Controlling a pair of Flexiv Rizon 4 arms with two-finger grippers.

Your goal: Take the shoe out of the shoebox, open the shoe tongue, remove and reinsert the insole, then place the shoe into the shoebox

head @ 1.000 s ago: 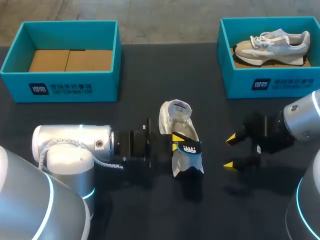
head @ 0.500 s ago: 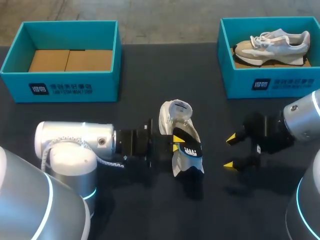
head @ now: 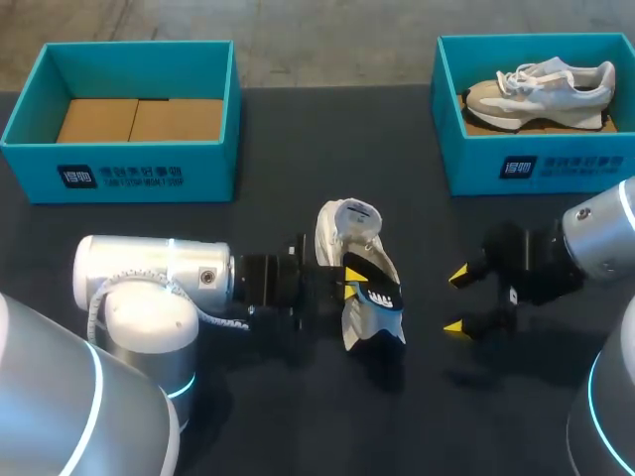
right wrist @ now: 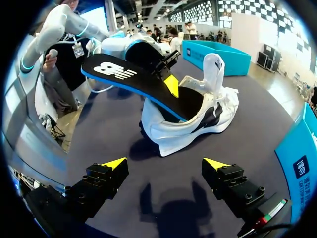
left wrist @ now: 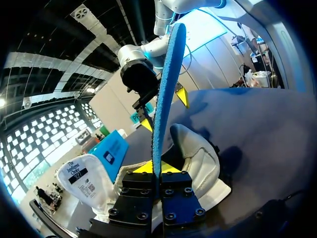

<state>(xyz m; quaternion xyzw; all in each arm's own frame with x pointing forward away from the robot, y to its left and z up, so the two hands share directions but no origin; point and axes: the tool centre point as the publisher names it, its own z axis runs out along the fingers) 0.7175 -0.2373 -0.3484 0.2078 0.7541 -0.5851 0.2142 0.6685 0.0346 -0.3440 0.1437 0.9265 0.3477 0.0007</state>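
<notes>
A white shoe (head: 342,238) lies on the dark table between my two arms, its tongue (right wrist: 214,65) pulled up. My left gripper (head: 350,282) is shut on the black, blue-edged insole (head: 378,295), which tilts with one end in the shoe opening and the other end raised. In the left wrist view the insole (left wrist: 166,89) stands edge-on between the fingers of the left gripper (left wrist: 155,167), over the shoe (left wrist: 200,158). My right gripper (head: 456,300) is open, a short way right of the shoe, holding nothing. From the right gripper (right wrist: 165,162) the shoe (right wrist: 198,121) and insole (right wrist: 138,77) lie ahead.
A teal shoebox (head: 119,169) with a cardboard floor stands at the back left. Another teal shoebox (head: 541,164) at the back right holds a beige shoe (head: 541,84).
My left arm has edged slightly to the right, carrying the insole with it. The right arm has stayed still.
</notes>
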